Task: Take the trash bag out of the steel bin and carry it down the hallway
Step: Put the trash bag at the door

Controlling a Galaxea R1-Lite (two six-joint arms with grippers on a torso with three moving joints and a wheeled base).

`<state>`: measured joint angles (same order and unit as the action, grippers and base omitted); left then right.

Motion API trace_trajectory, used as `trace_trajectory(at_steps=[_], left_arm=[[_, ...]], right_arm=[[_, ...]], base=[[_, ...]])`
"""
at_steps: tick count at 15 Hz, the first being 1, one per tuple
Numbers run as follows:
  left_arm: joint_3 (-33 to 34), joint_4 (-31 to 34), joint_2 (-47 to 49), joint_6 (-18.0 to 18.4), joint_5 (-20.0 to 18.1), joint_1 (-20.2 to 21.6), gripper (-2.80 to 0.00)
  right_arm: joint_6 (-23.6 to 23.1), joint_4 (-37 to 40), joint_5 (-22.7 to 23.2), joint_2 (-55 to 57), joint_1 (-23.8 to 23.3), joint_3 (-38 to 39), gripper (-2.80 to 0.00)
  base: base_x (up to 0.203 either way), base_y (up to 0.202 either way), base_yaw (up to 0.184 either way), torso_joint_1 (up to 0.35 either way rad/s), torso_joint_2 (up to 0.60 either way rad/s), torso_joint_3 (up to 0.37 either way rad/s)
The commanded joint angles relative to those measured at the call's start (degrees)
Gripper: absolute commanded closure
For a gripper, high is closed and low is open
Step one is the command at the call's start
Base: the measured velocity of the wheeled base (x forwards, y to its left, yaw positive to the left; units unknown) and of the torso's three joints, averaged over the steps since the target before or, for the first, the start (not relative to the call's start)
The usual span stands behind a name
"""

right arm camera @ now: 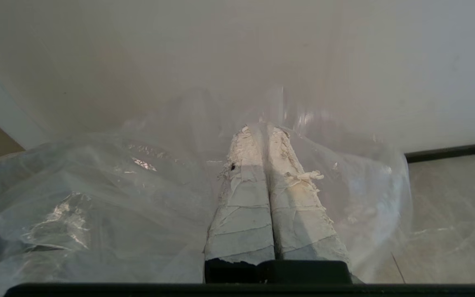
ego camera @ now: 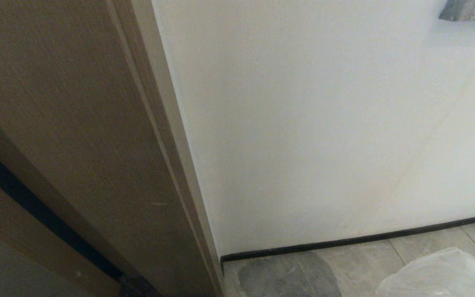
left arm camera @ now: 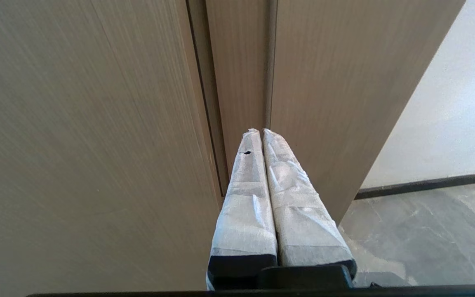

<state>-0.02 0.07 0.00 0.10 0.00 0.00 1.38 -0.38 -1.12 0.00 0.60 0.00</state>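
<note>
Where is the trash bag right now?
The trash bag is pinched in the shut right gripper, bunched around its fingers; the head view shows it low right, over the tiled floor near the white wall.

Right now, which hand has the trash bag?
The right hand: shut, with the clear trash bag draped around its fingers. The left hand is shut on nothing, facing the wooden door frame.
</note>
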Motion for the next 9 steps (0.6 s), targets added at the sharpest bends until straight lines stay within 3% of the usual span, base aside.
trace_trajectory(at_steps=[1, 9], left_arm=[[0.0, 0.0, 0.0, 0.1, 0.0, 0.0, 0.0], [0.0, 0.0, -0.1, 0.3, 0.0, 0.0, 0.0]], right_arm=[[0.5, -0.1, 0.0, 0.1, 0.0, 0.1, 0.0], [0.5, -0.1, 0.0, 0.0, 0.0, 0.1, 0.0]], base=[[0.0, 0.0, 0.0, 0.0, 0.0, 0.0], [0.0, 0.0, 0.0, 0.0, 0.0, 0.0]])
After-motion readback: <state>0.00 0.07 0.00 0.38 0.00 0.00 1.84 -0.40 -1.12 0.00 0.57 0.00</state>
